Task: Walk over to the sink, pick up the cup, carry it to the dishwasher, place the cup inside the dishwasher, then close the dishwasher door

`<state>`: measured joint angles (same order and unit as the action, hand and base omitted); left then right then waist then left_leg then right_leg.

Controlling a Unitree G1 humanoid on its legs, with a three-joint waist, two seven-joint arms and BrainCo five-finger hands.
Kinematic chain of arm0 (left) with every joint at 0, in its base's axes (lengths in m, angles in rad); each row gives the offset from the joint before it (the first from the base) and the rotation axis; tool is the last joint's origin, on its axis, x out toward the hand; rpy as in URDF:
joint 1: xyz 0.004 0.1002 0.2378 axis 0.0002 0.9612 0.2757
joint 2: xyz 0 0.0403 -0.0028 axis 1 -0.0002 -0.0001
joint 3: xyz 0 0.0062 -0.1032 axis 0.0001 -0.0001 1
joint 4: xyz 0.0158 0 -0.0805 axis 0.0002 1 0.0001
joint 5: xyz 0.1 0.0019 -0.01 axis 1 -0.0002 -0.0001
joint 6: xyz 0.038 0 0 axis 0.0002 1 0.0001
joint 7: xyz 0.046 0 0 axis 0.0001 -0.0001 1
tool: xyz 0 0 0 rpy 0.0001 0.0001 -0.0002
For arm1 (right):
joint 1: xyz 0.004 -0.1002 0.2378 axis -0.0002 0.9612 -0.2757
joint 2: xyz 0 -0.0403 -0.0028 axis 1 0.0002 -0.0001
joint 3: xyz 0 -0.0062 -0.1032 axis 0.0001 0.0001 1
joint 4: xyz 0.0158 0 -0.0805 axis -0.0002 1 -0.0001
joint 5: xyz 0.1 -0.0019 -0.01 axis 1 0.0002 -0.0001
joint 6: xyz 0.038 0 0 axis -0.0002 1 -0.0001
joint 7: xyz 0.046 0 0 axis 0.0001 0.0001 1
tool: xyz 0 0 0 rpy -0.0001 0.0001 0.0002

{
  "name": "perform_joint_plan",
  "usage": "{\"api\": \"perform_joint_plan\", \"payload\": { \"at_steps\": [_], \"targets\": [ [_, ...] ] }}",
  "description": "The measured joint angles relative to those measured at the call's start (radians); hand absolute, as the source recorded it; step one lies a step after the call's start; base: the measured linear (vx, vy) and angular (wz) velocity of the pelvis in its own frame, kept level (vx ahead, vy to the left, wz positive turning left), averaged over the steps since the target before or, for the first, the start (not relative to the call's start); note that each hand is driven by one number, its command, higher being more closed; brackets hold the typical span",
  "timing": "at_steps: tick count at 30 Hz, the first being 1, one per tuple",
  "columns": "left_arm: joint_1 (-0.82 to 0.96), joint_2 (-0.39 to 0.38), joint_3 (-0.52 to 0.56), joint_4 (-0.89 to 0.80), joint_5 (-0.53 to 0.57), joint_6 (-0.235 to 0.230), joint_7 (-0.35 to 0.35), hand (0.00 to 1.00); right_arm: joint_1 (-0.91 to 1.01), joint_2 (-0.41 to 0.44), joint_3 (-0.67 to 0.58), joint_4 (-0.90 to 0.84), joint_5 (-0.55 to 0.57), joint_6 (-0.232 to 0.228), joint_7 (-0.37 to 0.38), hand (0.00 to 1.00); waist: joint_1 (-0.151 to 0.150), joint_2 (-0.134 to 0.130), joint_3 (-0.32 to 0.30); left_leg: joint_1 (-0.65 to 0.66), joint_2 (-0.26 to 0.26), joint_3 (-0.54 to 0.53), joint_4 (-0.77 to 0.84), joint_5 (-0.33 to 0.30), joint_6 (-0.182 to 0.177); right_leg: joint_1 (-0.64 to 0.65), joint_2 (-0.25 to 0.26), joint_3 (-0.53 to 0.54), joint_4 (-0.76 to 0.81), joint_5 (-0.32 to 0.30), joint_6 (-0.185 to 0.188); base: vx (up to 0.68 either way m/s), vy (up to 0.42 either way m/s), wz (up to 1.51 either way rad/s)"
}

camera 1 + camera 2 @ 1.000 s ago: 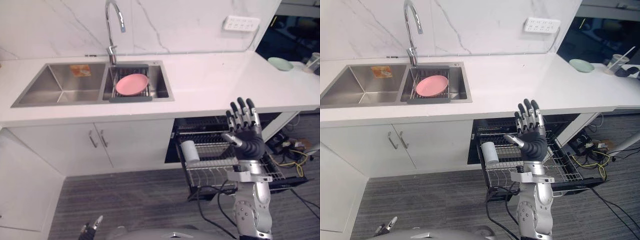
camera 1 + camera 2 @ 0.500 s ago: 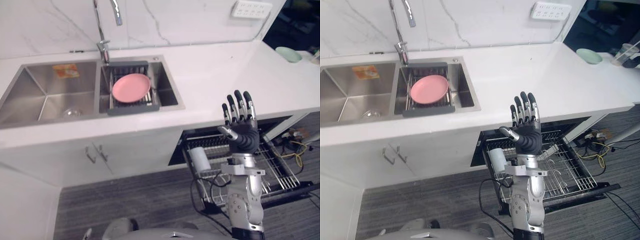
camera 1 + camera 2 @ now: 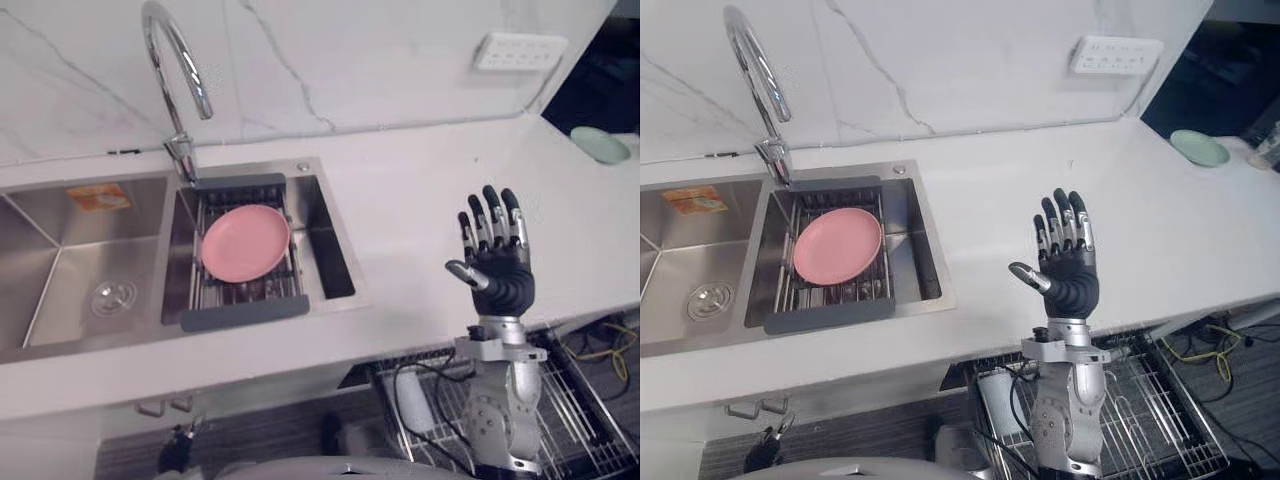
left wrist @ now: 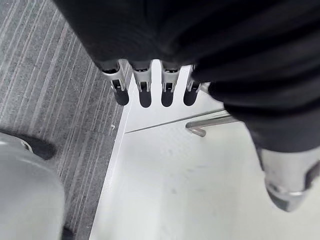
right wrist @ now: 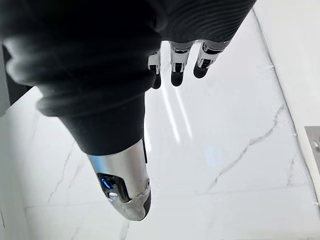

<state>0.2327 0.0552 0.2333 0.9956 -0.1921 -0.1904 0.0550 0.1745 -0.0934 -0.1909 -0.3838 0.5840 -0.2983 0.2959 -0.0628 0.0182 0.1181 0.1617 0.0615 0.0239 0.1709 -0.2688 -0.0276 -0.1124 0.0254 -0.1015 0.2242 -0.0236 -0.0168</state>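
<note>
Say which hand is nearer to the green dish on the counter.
Right. The right hand is raised over the counter, the green dish to its right; the left hand hangs low by the cabinets.

**Head stereo pair.** Both eyes sit high above the table [image 3: 420, 210], looking steeply down and forward to the marble wall [image 3: 350, 60].
- Shared field: sink [image 3: 90, 290] at left of frame, faucet [image 3: 175, 80] upper left, pink plate [image 3: 245, 243] left of centre, wall socket [image 3: 520, 50] upper right, right hand [image 3: 495, 265] lower right, dishwasher rack [image 3: 1150, 410] along the bottom edge.
- Offset: the same items fall further left in the right eye's frame.

**Left wrist camera.** It sits very close behind the left hand [image 4: 145, 92] and faces down onto a white cabinet door [image 4: 190, 185], its handle [image 4: 210, 122] and the grey floor [image 4: 50, 100].

**Right wrist camera.** It sits very close, looking along the right hand's fingers [image 5: 178, 70] at the marble wall.
</note>
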Motion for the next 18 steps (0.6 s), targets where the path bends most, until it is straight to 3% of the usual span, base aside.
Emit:
{"api": "perform_joint_plan", "payload": {
  "at_steps": [9,12,15,18],
  "targets": [
    [-0.007,0.002,-0.021,0.011,0.053,0.005,0.059,0.00,-0.023,0.001,-0.017,-0.014,-0.003,0.022,0.023,0.00,0.005,-0.006,-0.004,0.013,-0.034,0.003,-0.055,0.057,0.011,0.090,-0.020,0.010,-0.214,0.104,0.034,0.04,0.053,0.02],
    [0.000,0.004,-0.018,0.025,0.106,0.000,0.086,0.00,-0.018,0.001,-0.014,-0.014,0.001,0.022,0.026,0.00,0.019,-0.010,-0.006,-0.004,-0.036,0.005,-0.036,0.059,0.009,0.111,-0.023,0.007,-0.264,0.116,0.026,-0.01,0.026,0.09],
    [-0.003,0.012,-0.017,0.027,0.138,-0.014,0.102,0.00,-0.019,0.000,-0.010,-0.014,0.004,0.023,0.029,0.00,0.037,-0.030,0.000,-0.074,-0.038,0.040,0.078,0.059,0.006,0.113,-0.037,-0.002,-0.282,0.130,0.014,-0.04,0.009,0.19],
    [-0.001,0.002,-0.020,0.027,0.157,-0.026,0.121,0.00,-0.022,-0.014,-0.011,-0.014,0.017,0.039,0.032,0.00,0.046,-0.017,0.004,-0.055,-0.026,0.062,0.069,0.062,0.001,0.134,-0.031,-0.021,-0.286,0.135,0.017,-0.05,-0.035,0.19]
  ]
}}
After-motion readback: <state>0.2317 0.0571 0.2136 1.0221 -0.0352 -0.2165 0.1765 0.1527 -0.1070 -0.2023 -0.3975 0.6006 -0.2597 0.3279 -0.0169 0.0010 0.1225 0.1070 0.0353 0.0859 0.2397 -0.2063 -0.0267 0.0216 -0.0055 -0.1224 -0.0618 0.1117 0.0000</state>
